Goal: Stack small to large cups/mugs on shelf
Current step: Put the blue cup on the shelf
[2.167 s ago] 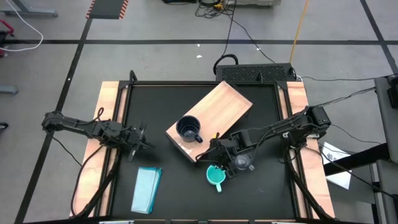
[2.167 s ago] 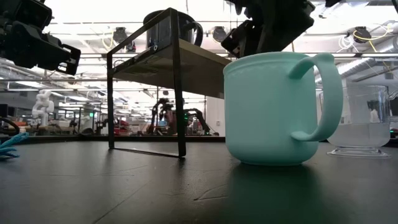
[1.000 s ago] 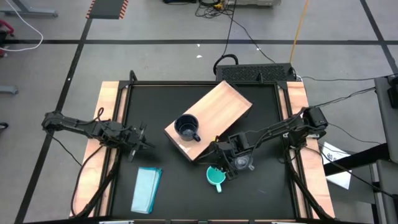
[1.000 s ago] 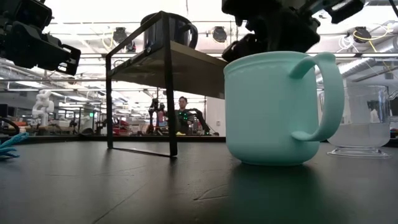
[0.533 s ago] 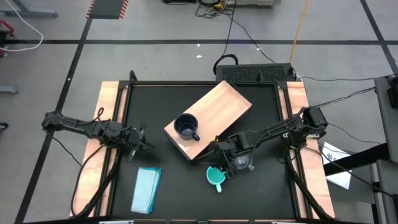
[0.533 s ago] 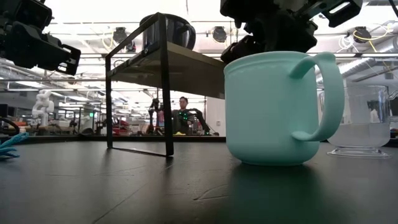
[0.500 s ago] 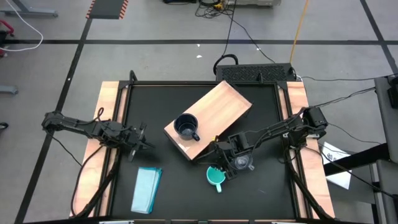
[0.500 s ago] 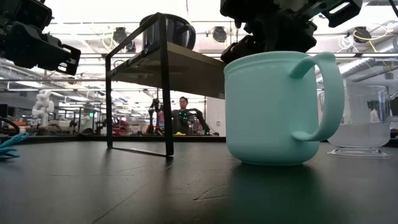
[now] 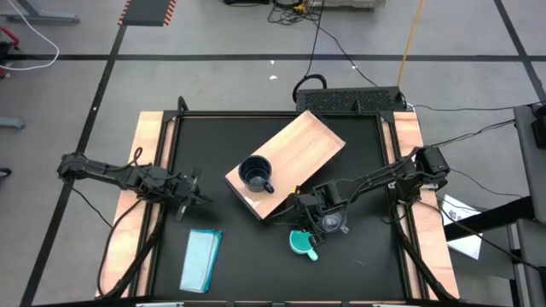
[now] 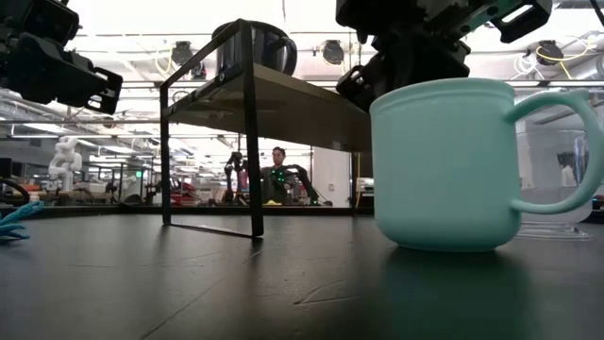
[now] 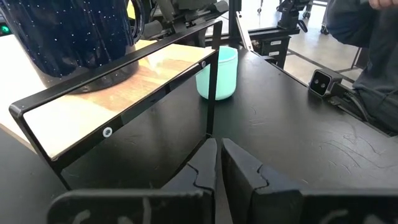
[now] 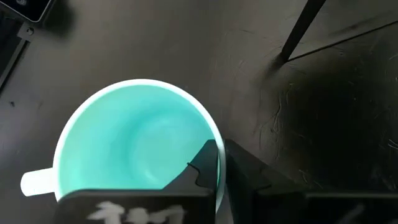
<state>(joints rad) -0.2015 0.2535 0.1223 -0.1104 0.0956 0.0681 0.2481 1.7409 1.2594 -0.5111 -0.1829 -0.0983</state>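
The turquoise mug (image 9: 299, 244) stands on the black table just in front of the shelf, and my right gripper (image 12: 219, 163) is shut on it from above. The dark navy mug (image 9: 258, 175) stands on the near end of the wooden shelf (image 9: 294, 158), which rests on a black metal frame (image 10: 253, 132). The clear cup (image 9: 335, 223) stands on the table under my right arm, to the right of the turquoise mug. My left gripper (image 9: 193, 189) hovers shut at the table's left, holding nothing. My right gripper pinches the turquoise mug's rim (image 12: 217, 138) on the side roughly opposite the handle (image 12: 34, 183). One finger (image 12: 203, 167) is inside the mug and the other (image 12: 244, 169) outside. The fingers point down from above. The mug is upright, its base on the table (image 10: 453, 247).
A folded light-blue cloth (image 9: 201, 259) lies at the near left of the table. Wooden side rails (image 9: 145, 170) run along the table's left and right edges. In the left wrist view a person's dark sleeve (image 11: 367, 37) shows beyond the table.
My right gripper has shut on the turquoise mug's rim. The mug has slid a little toward the table's right edge and turned, so its handle now swings further right. It stays upright on the table.
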